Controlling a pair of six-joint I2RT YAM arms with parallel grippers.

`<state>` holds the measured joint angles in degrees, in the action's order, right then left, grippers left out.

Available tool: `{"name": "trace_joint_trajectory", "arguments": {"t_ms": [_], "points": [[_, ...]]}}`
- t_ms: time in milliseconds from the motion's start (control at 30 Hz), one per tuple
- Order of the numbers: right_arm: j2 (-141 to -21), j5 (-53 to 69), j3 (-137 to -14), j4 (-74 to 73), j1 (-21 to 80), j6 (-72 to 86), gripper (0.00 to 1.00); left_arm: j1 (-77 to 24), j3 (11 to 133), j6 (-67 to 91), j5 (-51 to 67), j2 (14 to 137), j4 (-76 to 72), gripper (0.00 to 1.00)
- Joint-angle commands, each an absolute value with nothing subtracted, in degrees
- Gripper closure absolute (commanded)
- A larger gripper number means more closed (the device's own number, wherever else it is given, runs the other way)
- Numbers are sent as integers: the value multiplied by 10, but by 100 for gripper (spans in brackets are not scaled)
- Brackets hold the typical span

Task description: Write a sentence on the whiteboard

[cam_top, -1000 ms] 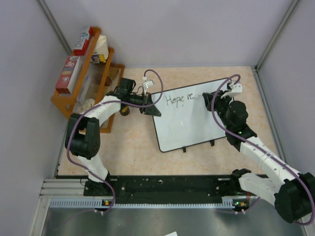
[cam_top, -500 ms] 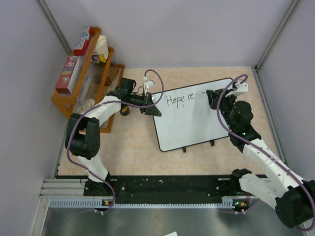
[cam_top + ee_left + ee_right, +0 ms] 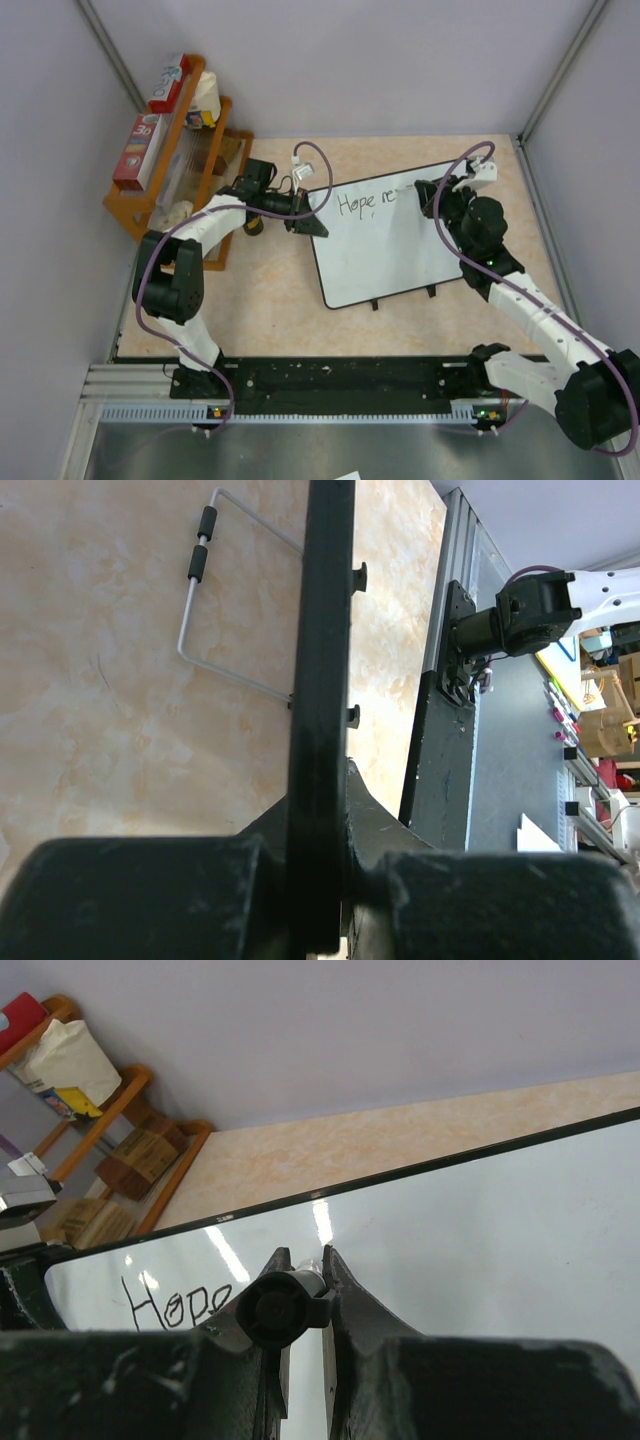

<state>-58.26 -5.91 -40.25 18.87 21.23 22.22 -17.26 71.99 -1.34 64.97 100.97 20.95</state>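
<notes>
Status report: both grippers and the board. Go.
Left gripper clamped on the whiteboard, left edge. Right gripper holding the marker at the writing line. The sentence reads "Hope, re", unfinished. Nothing seen blocking the writing area.

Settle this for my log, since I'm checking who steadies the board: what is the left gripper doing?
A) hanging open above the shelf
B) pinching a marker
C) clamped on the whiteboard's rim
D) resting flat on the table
C: the left wrist view shows the left gripper shut on the whiteboard rim; the marker is in the right gripper.
</notes>
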Motion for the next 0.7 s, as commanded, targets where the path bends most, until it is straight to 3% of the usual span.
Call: {"name": "trace_joint_trajectory", "arguments": {"t_ms": [0,667], "points": [[-590,-59,-411,214,207,229,100,-185,706,-98,514,1007,220,100],[-570,-61,-375,184,206,218,100,-185,700,-101,511,1007,218,100]]}}
